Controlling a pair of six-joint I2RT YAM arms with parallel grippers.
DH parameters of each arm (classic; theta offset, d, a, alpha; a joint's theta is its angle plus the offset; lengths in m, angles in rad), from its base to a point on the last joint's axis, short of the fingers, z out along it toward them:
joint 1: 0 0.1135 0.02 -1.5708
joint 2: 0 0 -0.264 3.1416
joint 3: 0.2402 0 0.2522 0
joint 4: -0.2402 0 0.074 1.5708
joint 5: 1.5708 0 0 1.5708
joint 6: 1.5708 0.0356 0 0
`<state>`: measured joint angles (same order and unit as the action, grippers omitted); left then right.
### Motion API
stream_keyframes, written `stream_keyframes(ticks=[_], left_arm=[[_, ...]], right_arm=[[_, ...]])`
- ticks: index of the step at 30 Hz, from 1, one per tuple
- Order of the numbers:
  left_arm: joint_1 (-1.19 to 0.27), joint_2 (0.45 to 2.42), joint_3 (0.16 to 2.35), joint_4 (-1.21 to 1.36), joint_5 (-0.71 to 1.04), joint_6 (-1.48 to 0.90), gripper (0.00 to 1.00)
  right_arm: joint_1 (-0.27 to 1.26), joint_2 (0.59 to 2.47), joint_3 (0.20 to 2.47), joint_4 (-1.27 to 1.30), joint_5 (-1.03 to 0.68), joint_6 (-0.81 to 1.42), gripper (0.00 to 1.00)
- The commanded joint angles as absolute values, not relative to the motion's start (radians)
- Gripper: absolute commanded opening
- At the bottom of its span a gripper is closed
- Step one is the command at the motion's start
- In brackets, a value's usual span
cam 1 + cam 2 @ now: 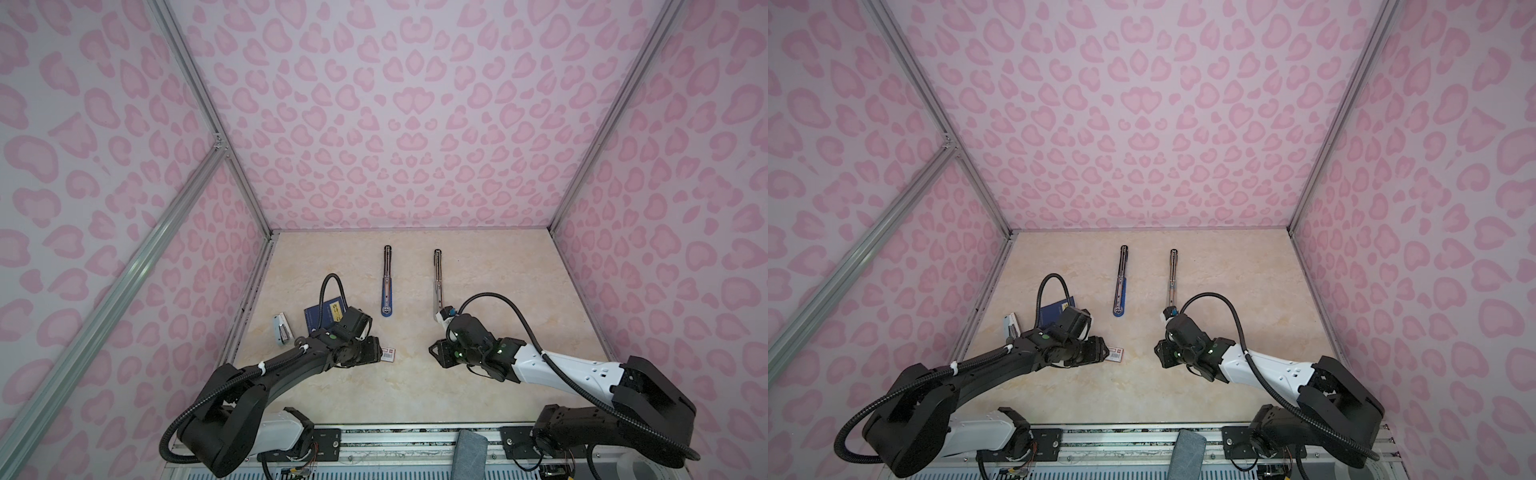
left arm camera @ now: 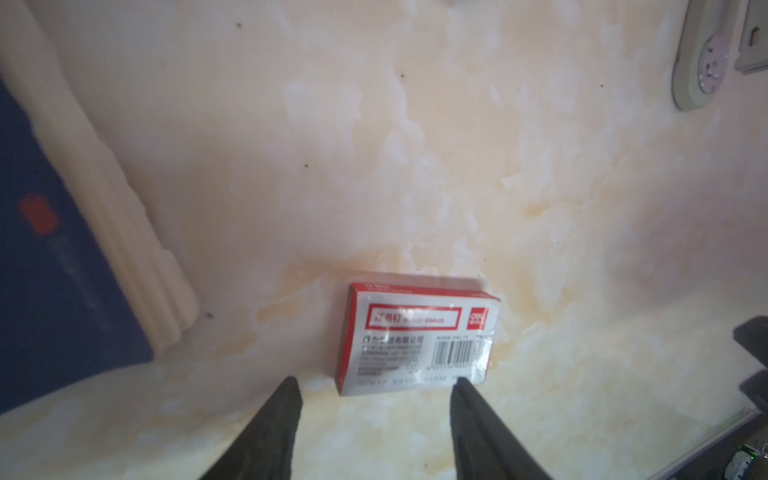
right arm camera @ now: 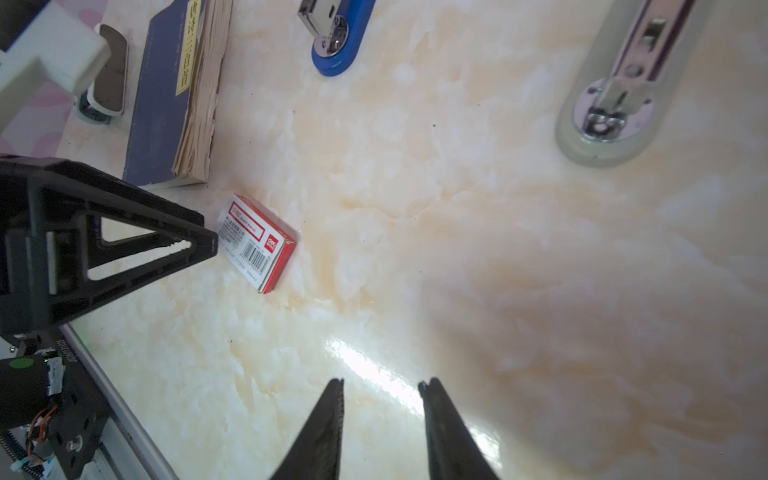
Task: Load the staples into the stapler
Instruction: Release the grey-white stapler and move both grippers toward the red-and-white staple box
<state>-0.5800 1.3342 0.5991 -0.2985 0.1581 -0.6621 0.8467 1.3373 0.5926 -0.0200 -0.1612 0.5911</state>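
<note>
Staples do not show; only the staple box (image 1: pixel 389 353) (image 1: pixel 1115 354), small and white with a red label and a barcode, lies closed and flat on the counter (image 1: pixel 415 395), left of the middle and nearer the front edge than the back.

The left tool (image 2: pixel 376 384) hangs low at the box's near end, its jaws apart, wider than the box's short side. In the left wrist view the fingertips (image 2: pixel 461 384) reach the box's near edge, and one overlaps a corner. Whether it touches cannot be told, but the box is not clamped. The right wrist view shows the same black tip right at the staple box's (image 3: pixel 257 243) end.

The right tool (image 3: pixel 381 382) hovers right of the counter's middle, well apart from the box, jaws apart with bare counter between them.

Two staplers lie opened out flat, side by side, running from near the back edge toward the middle. The blue stapler (image 1: pixel 387 286) (image 1: pixel 1120 286) is the left one, and the grey stapler (image 1: pixel 437 282) (image 1: pixel 1172 278) is the right one, its near end beside the right arm's wrist.

A dark blue booklet (image 1: pixel 326 313) (image 3: pixel 166 91) lies near the left edge, behind the left arm's wrist. A small pale stapler (image 1: pixel 282 330) (image 1: pixel 1012 326) sits just beside it, closer still to that edge.
</note>
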Motion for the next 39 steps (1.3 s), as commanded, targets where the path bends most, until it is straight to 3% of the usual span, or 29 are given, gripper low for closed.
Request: stream_keyframes(ticks=[1,10,18,28,30,33,35,39], left_arm=[[-0.581,1.351,0.602,-0.224,0.179,-0.653,0.59],[-0.618,1.397,0.598,-0.137,0.266,-0.641,0.50],[-0.659,1.458,0.608,-0.098,0.281,-0.655,0.34],[-0.667,1.465,0.614,-0.090,0.287,-0.647,0.13],[-0.667,1.459,0.615,-0.088,0.285,-0.645,0.13],[-0.667,1.456,0.620,-0.085,0.285,-0.644,0.29],[-0.667,1.459,0.625,-0.083,0.289,-0.643,0.33],[-0.667,1.466,0.632,-0.074,0.298,-0.640,0.35]], right_arm=[[0.858,1.368,0.597,0.055,-0.155,0.624,0.34],[0.870,1.447,0.611,0.081,-0.163,0.639,0.31],[0.892,1.500,0.636,0.056,-0.153,0.647,0.38],[0.906,1.580,0.684,0.043,-0.145,0.660,0.34],[0.904,1.582,0.684,0.040,-0.144,0.662,0.34],[0.899,1.566,0.674,0.037,-0.141,0.670,0.33],[0.891,1.549,0.665,0.035,-0.140,0.676,0.34],[0.883,1.528,0.652,0.026,-0.132,0.678,0.34]])
